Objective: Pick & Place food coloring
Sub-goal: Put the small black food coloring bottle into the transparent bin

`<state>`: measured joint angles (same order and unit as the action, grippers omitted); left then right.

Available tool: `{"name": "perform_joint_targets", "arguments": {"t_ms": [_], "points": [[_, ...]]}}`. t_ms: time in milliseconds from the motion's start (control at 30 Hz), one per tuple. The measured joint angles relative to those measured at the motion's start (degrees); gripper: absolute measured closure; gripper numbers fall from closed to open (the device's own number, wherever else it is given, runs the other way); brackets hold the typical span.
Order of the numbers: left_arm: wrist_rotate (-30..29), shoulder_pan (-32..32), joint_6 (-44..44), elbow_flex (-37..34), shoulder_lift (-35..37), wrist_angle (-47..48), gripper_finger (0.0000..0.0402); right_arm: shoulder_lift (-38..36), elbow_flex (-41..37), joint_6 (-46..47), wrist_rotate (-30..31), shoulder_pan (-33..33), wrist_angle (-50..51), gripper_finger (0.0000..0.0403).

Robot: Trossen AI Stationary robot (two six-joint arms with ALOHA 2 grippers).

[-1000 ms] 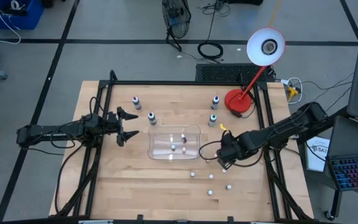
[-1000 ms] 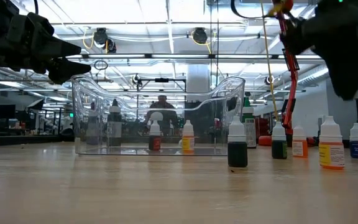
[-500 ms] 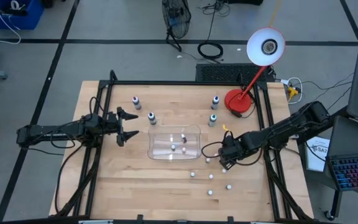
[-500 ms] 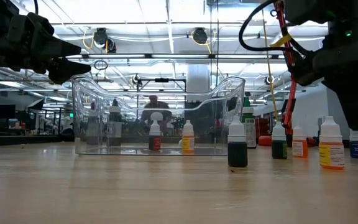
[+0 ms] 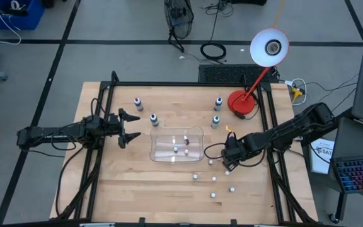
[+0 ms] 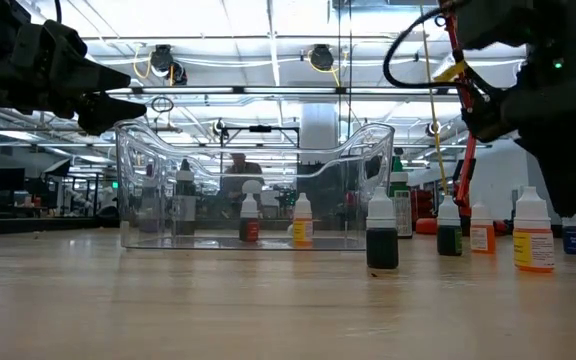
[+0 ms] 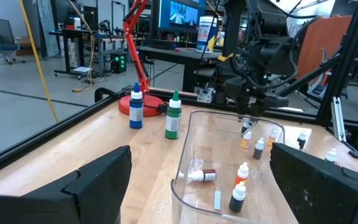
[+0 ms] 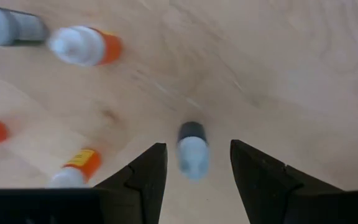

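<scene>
Small food coloring bottles stand upright on the wooden table: two at the far left (image 5: 137, 101), two at the far right (image 5: 218, 101), several at the near right (image 5: 213, 179). Others are in the clear tray (image 5: 166, 154). My right gripper (image 5: 228, 166) points down, open. In its wrist view a white-capped, dark-bodied bottle (image 8: 191, 149) shows below it, between its two fingers (image 8: 148, 168); the fingers stay clear of it. My left gripper (image 5: 131, 128) waits open and level, left of the tray.
A red desk lamp (image 5: 243, 104) stands at the table's far right corner. Black frame rails (image 5: 106, 107) run along the table's left, far and right sides. Orange bottles (image 8: 86, 45) stand close around the one under my right gripper. Bare wood lies at the near left.
My right gripper has sunk toward the bottles at the near right, still pointing down, most of it in the first half second. Its fingers keep the same gap. No bottle has moved.
</scene>
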<state>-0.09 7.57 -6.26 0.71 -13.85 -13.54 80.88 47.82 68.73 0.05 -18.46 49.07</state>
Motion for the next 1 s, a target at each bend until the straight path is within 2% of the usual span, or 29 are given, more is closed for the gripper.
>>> {"name": "perform_joint_targets", "arguments": {"t_ms": [1000], "points": [[0.0,0.0,0.0,0.0,0.0,0.0,0.0023,0.0,-1.8,0.7,-1.8,0.2,-2.4,0.0240]]}}
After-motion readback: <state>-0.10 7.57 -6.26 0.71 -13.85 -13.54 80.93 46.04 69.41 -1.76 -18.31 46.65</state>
